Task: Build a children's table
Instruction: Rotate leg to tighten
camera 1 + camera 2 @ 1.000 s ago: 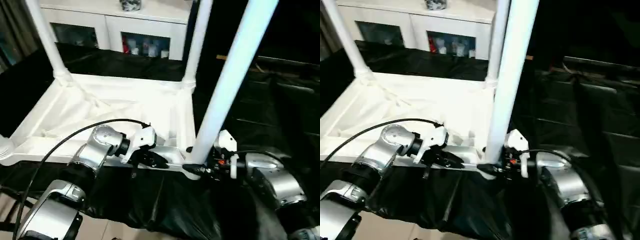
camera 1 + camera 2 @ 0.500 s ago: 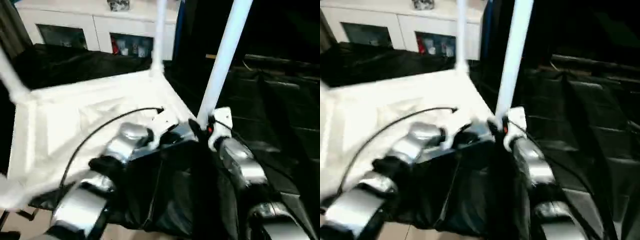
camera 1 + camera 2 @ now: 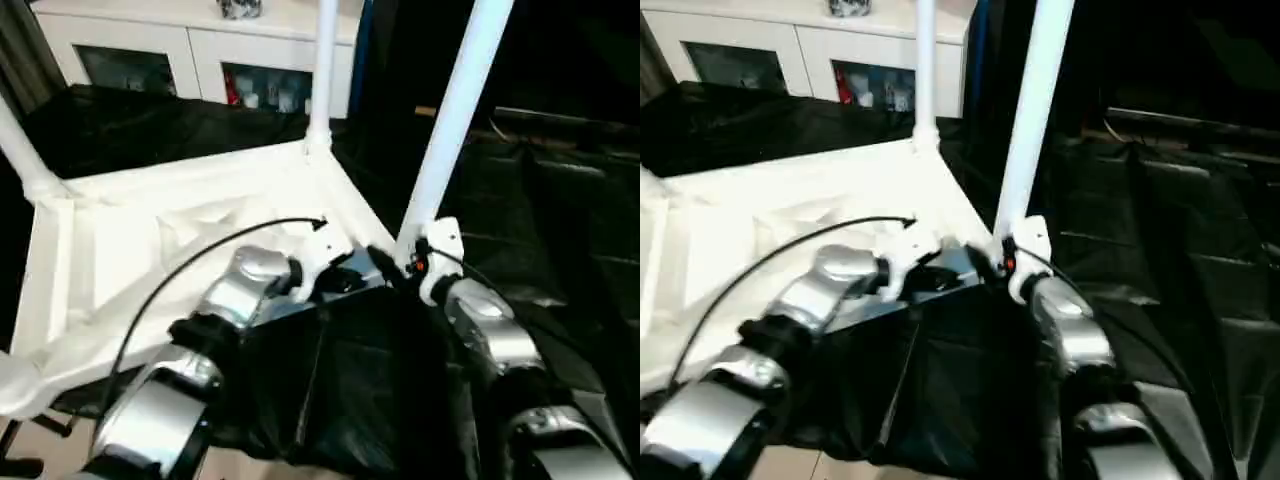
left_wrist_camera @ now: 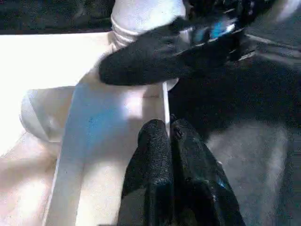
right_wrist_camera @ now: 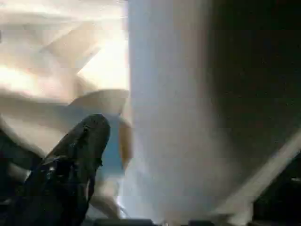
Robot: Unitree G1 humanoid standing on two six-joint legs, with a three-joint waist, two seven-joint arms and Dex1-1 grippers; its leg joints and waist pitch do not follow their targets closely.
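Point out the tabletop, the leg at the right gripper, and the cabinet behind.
tabletop (image 3: 120,250): left eye view, on its ribbed underside.
leg at the right gripper (image 3: 450,120): left eye view, mid-shaft.
white cabinet (image 3: 205,45): left eye view, on the frame between its glass doors.

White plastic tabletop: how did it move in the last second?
The white plastic tabletop has turned: its corner with the long white tube leg swung away from the robot, its left side nearer. Both end effectors went along. Unchanged: left end effector pinching the rim, right end effector at the leg's base.
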